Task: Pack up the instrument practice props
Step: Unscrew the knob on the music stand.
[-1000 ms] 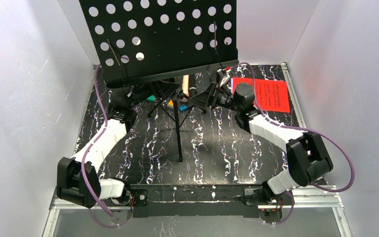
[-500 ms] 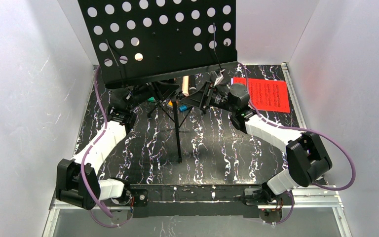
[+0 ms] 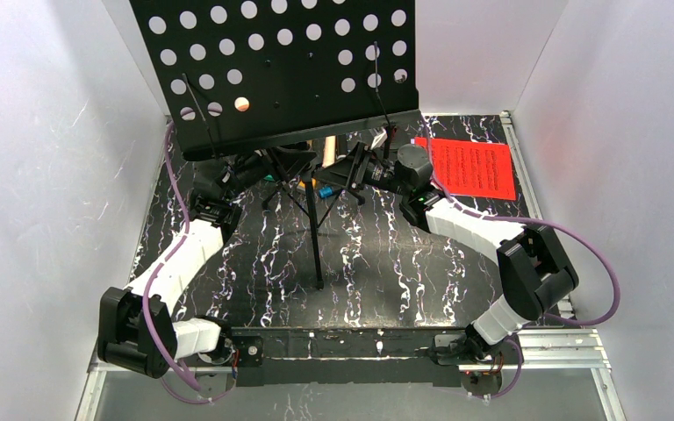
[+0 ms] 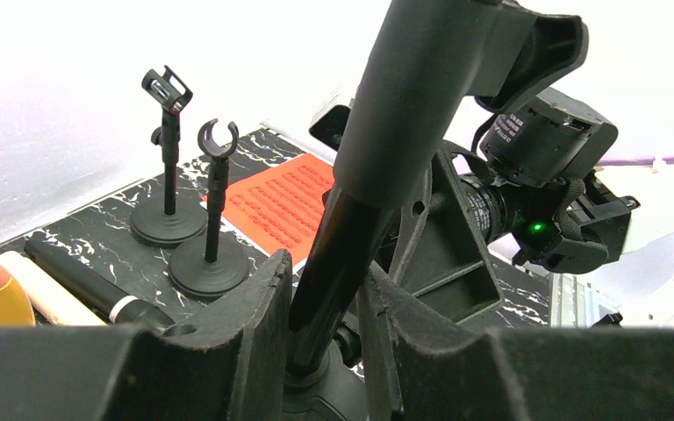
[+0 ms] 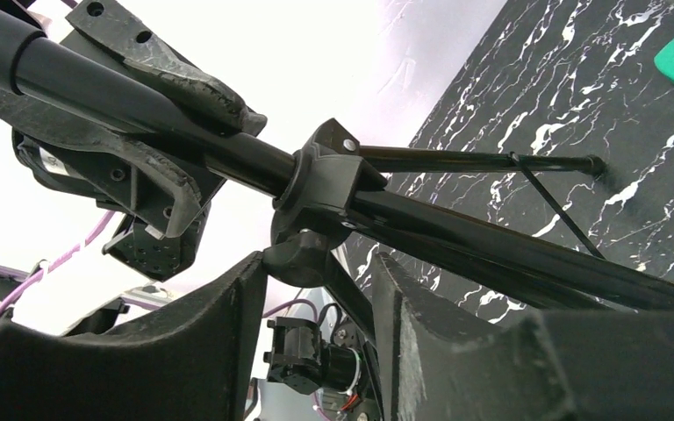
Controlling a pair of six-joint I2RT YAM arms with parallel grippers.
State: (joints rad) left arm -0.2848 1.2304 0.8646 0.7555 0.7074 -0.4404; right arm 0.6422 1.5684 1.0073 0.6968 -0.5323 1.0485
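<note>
Pole [image 4: 351, 210] of the rack [image 3: 290, 70] runs between the fingers of the left tool [image 4: 325, 279], which is clenched on it, a finger pressed to each side. Right tool [image 5: 318, 265] sits further down the stand, its jaws apart astride the small knob [image 5: 298, 254] under the tripod collar [image 5: 325, 180]. A gap shows on one side of the knob, so nothing is gripped there. The rack stands at the far middle of the surface [image 3: 386, 254], its tray hanging over both tools.

The tray is flat black sheet punched with rows of round holes, with a narrow lip along its lower edge. The pole is a smooth, glossy tube, and the legs [image 3: 318, 246] are thin rods braced by thinner struts. The surface is black with white marble veining. Beyond the left tool stand two holders [image 4: 211, 267] (round bases, slim stems, forked clips). A black mic [image 4: 96, 294] and a cream mic [image 4: 42, 298] lie side by side, and a red page [image 3: 472, 167] lies flat.

Left arm [image 3: 184, 254] and right arm [image 3: 474, 232] each rise from the near edge, elbows folded outward — forearms angle inward, wrists facing each other under the tray.
</note>
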